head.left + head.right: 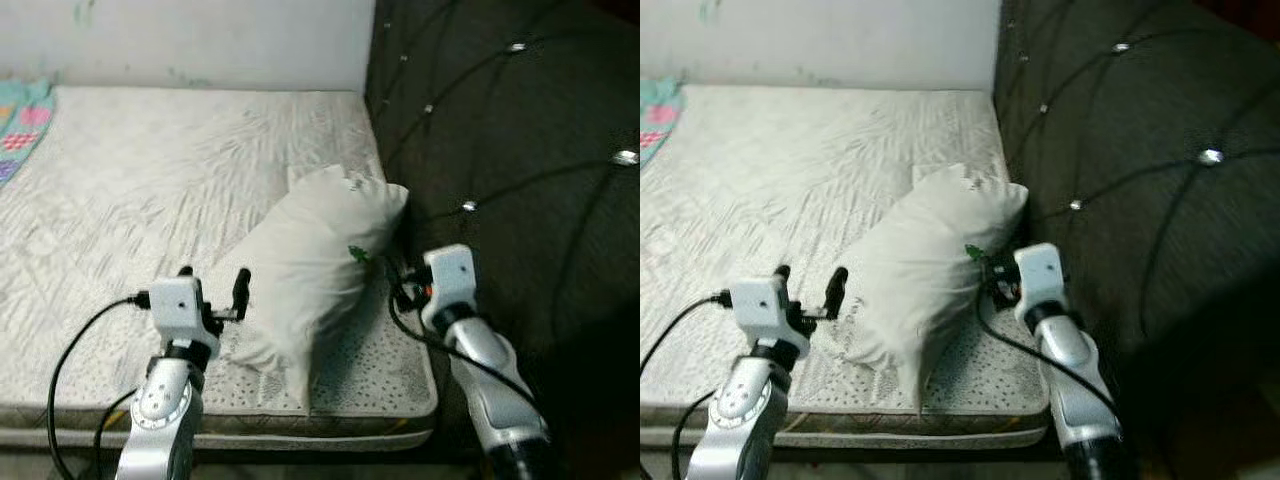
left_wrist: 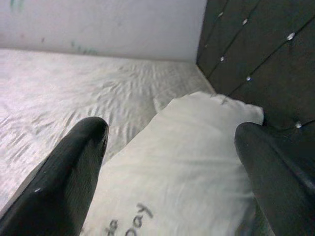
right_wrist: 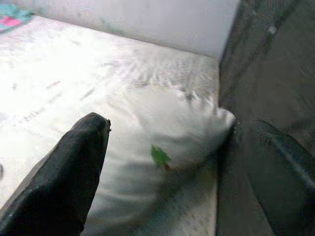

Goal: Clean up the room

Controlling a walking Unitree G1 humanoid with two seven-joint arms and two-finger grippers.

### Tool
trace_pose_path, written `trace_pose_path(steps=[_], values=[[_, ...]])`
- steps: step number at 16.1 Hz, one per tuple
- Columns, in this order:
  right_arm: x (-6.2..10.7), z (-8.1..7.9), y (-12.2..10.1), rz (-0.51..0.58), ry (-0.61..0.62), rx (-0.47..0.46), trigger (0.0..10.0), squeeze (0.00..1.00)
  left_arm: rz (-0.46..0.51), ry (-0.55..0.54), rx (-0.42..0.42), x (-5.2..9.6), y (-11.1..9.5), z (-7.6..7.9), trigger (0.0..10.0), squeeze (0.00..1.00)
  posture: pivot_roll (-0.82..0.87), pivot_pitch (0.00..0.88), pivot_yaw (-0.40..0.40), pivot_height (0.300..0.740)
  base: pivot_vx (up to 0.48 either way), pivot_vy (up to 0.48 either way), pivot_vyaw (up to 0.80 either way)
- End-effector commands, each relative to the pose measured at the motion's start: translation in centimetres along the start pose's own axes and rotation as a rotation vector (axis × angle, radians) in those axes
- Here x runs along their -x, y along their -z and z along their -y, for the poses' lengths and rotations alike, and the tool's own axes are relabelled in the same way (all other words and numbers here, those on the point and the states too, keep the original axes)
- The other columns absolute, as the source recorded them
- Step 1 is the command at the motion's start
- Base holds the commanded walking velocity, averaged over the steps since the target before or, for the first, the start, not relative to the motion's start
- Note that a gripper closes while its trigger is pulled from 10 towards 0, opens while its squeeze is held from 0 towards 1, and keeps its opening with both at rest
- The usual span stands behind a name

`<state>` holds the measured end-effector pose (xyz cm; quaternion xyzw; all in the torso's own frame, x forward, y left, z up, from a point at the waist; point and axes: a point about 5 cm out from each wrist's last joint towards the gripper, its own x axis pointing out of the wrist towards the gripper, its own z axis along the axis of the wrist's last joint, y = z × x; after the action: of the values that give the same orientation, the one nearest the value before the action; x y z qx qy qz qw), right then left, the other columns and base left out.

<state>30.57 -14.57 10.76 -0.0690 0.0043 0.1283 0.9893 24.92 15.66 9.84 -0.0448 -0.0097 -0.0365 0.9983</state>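
A white pillow (image 1: 310, 270) with a small green tag (image 1: 357, 254) lies tilted on the bare mattress (image 1: 150, 180), near its front right corner by the headboard. My left gripper (image 1: 213, 282) is open just left of the pillow's lower end. In the left wrist view its fingers (image 2: 74, 167) stand wide apart with the pillow (image 2: 187, 162) ahead of them. My right gripper (image 1: 992, 283) is open at the pillow's right side, close to the headboard. In the right wrist view its fingers (image 3: 74, 167) straddle the pillow (image 3: 162, 128).
A dark tufted headboard (image 1: 520, 150) with shiny studs runs along the mattress's right side. A white wall (image 1: 200, 40) stands behind. A colourful patterned cloth (image 1: 22, 125) lies at the far left of the mattress. The mattress's front edge (image 1: 300, 415) is just before me.
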Motion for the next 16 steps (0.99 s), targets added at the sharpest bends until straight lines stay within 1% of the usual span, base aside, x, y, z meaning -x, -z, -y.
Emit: trace_pose_path(steps=[1,3,5,7,9,10,11,16], values=[[-0.5,-0.3,-0.1,0.002,-0.009,-0.007,10.0,0.0,0.025,-0.006,-0.014,0.4,-0.7,-0.3,10.0,0.0,0.03,0.036,-0.056,0.74,0.0,0.349,0.0],[-0.7,-0.7,-0.1,0.007,-0.025,-0.006,10.0,0.0,0.019,-0.017,0.003,0.5,-0.6,-0.4,10.0,0.0,0.04,0.036,-0.057,0.74,0.0,0.48,0.0],[-0.8,-0.7,-0.1,0.012,-0.029,-0.006,10.0,0.0,0.019,-0.004,-0.002,0.6,-0.6,-0.3,10.0,0.0,0.04,0.036,-0.057,0.74,0.0,0.48,0.0],[-0.9,-0.4,-0.1,0.019,-0.008,-0.007,10.0,0.0,0.022,0.013,0.0,0.3,-0.8,0.0,10.0,0.0,0.02,0.036,-0.031,0.74,0.0,0.48,0.0],[-0.6,0.1,-0.2,0.021,0.011,-0.002,10.0,0.0,0.037,0.044,-0.002,-0.2,-1.0,0.4,10.0,0.0,0.0,0.04,-0.022,0.74,0.0,0.48,0.0],[-0.5,0.3,-0.1,0.02,0.015,0.001,10.0,0.0,0.03,0.053,-0.013,-0.3,-1.0,0.6,10.0,0.0,0.0,0.045,-0.018,0.74,0.0,0.371,0.0],[-0.3,0.8,0.0,0.016,0.023,0.012,10.0,0.0,0.036,0.052,0.014,-0.4,-1.0,0.7,10.0,0.0,-0.01,0.049,-0.022,0.74,0.0,0.24,0.0],[-0.6,0.9,-0.3,0.018,0.007,0.024,10.0,0.0,0.042,0.026,0.023,-0.1,-0.9,0.8,10.0,0.0,-0.01,0.05,-0.052,0.74,0.0,0.0,0.0]])
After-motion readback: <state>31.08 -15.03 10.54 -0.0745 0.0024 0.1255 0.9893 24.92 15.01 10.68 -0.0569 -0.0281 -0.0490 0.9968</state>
